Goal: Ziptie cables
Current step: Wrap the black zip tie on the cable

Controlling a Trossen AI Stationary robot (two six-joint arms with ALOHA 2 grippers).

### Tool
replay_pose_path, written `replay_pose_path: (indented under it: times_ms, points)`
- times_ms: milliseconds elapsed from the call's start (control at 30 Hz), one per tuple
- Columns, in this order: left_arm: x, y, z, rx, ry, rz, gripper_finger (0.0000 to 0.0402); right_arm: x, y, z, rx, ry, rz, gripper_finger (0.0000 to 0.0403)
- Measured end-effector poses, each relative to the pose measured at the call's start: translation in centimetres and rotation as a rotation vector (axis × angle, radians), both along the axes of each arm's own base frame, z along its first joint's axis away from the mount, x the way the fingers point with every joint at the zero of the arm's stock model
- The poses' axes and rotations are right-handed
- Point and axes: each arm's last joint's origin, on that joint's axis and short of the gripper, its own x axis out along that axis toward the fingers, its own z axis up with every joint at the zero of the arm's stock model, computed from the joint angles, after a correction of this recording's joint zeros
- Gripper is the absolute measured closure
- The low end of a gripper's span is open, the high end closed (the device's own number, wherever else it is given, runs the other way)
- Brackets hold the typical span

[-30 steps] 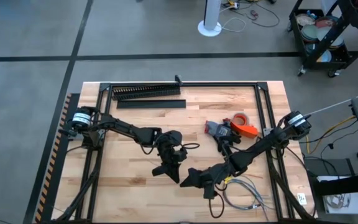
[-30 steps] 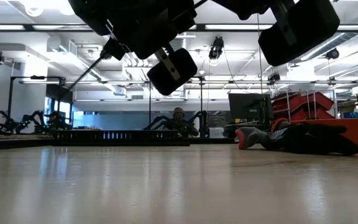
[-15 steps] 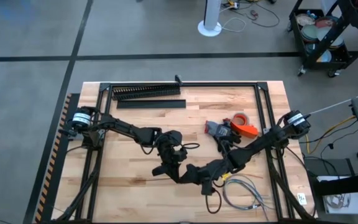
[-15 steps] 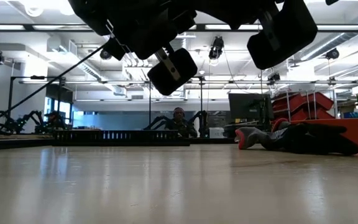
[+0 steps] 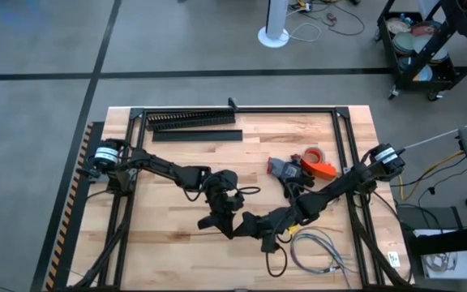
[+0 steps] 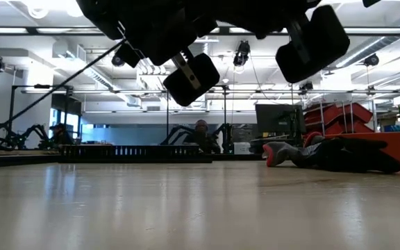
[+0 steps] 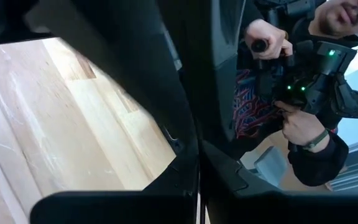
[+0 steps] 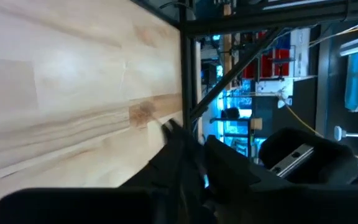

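Lying near right gripper point(image 5: 254, 228): cables point(image 5: 319, 247).

You have two robot arms over one wooden table point(image 5: 169, 243). On it you can count one long black comb strip point(image 5: 190, 120), one flat black bar point(image 5: 197, 135), one roll of red tape point(image 5: 313, 154), one orange tool point(image 5: 323, 169) and one bunch of grey cables point(image 5: 319, 251) (too tangled to count each wire).

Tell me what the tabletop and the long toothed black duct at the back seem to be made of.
Tabletop: looks like pale wood, butcher-block style, with visible planks and grain, smooth finish. Black duct: probably moulded plastic, matte, with fine comb-like teeth along one side; metal can't be ruled out.
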Motion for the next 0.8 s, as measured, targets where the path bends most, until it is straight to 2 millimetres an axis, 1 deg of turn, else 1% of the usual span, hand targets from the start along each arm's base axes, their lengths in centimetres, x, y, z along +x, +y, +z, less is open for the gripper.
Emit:
replay_pose_path:
  times_ms: [167,300,400,633,700,800]
  points:
    - [0.00,0.01,0.00,-0.002,0.004,0.000,0.0402,0.02,-0.23,-0.08,-0.031,-0.003,-0.067,0.0297]
    - [-0.01,0.01,0.00,-0.003,0.005,0.000,0.0402,-0.01,-0.23,-0.09,-0.038,-0.003,-0.080,0.0293]
    - [-0.01,0.01,0.00,-0.005,0.010,0.001,0.0402,-0.10,-0.04,-0.09,-0.038,-0.001,-0.069,0.0311]
    - [-0.02,0.01,-0.02,-0.011,0.025,0.005,0.0401,-0.14,0.07,-0.06,-0.040,-0.004,-0.061,0.0389]
    - [-0.02,0.01,-0.02,-0.011,0.026,0.006,0.0402,-0.14,0.08,-0.05,-0.041,-0.006,-0.061,0.0399]
    - [-0.02,0.01,-0.02,-0.011,0.026,0.006,0.0402,-0.13,0.08,-0.05,-0.041,-0.006,-0.060,0.0396]
